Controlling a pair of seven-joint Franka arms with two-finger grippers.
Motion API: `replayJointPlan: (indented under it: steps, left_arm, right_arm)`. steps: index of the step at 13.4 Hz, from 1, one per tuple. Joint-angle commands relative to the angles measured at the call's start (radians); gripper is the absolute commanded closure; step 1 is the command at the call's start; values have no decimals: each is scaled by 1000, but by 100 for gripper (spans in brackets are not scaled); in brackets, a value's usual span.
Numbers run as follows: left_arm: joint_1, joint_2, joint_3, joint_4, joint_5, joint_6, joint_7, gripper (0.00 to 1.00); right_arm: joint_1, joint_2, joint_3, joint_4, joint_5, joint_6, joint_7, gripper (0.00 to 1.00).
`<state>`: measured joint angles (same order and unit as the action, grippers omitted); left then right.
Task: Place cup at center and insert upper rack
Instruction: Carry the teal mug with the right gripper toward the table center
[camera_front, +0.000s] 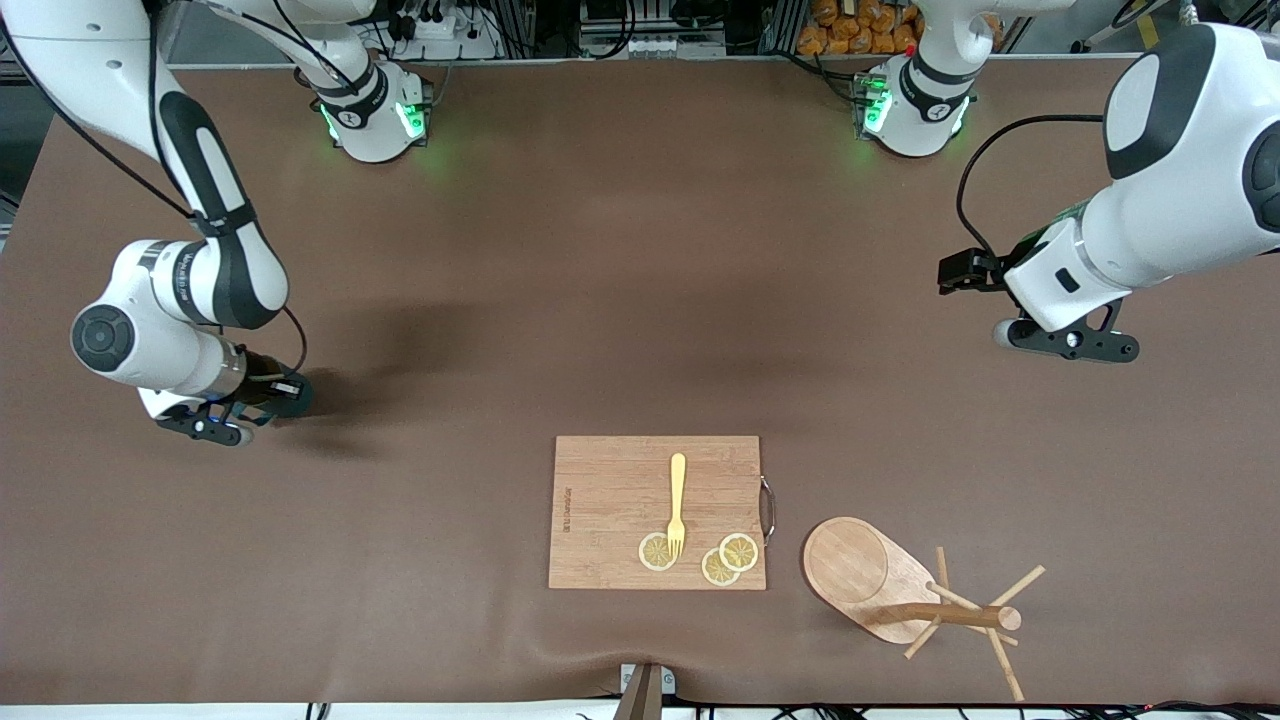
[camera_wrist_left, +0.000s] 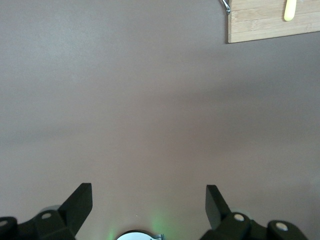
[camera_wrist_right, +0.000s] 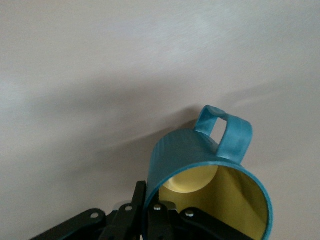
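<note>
The teal cup (camera_wrist_right: 192, 150), yellowish inside with a loop handle, shows clearly only in the right wrist view. My right gripper (camera_wrist_right: 150, 201) is shut on its rim, one finger outside the wall and one inside. In the front view that gripper (camera_front: 213, 427) hangs low over the table at the right arm's end, and the cup is partly hidden under it. The upper rack (camera_front: 866, 577), a light wooden mug tree, stands upright near the front camera, its post (camera_front: 950, 613) pointing up. My left gripper (camera_front: 1070, 342) (camera_wrist_left: 149, 201) waits open over bare table.
A wooden cutting board (camera_front: 610, 500) (camera_wrist_left: 260, 25) lies beside the rack's base, toward the table's middle. On it are a yellow fork (camera_front: 677, 505) and three lemon slices (camera_front: 657, 551). Brown mat covers the rest of the table.
</note>
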<state>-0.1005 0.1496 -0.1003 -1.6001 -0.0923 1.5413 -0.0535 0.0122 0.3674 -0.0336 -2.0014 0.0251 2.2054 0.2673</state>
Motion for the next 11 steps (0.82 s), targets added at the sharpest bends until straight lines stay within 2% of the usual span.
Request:
replayJointPlan:
  steps: [1,5,7,11]
  left_arm:
    - [7,5,-6,-3,2,20,20,0]
    - [7,-4,-6,-1,12,37,20,0]
    - [8,-19,-7,2,45,81,18,0]
    - [21,-35,-4,-1,48,134,6,0]
  right_arm:
    - [9,-50,92,24,-11,-79,197,100]
    - [14,-39,294,97,-4,-93,577,100]
    - [15,-35,360,142,2,-98,693,100]
    - [73,56,498,254,-10,-93,1103,100]
